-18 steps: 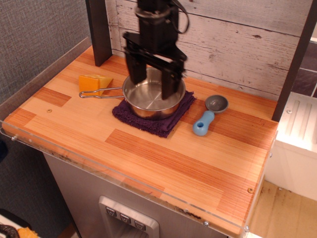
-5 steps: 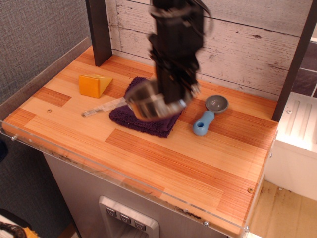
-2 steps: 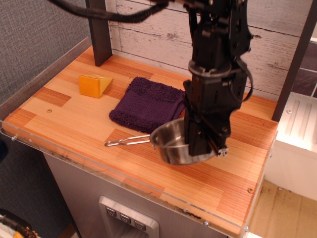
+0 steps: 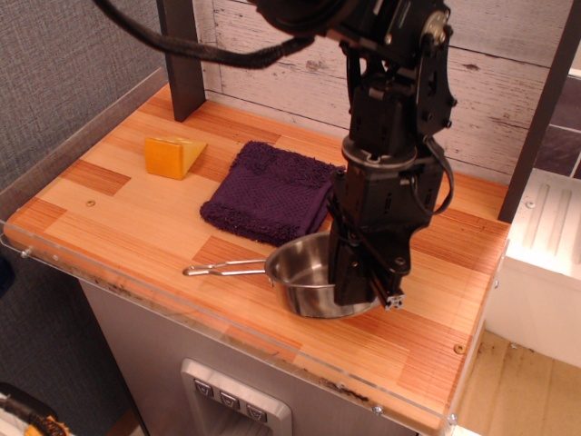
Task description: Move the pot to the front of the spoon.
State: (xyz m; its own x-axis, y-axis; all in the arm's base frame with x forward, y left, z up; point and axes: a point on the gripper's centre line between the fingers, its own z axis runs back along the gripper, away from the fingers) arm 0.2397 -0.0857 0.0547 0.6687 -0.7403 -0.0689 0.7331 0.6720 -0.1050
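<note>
- Stainless steel, shiny and smooth all over, so I'd guess the pot is slippery where I pinch it. It's thin-walled and shallow, probably light, and rigid enough that it won't flex or dent from a normal squeeze.
- My hand is clamped on the pot's right rim, one finger inside the bowl and one outside as far as I can tell. Fingers look nearly closed with just the wall between them.
- The pot sits low over the bench, close to the front edge and a bit right of the middle. Can't tell if the base is fully down or just skimming the wood.
- The long wire handle sticks out to the left, so the weight hangs off to one side. I reckon a rim grip could let it swivel.
- The spoon is hidden behind my arm, so I can't check the lineup.
- The purple cloth lies just behind the pot, and the yellow wedge is well off toward the back left corner.
</note>
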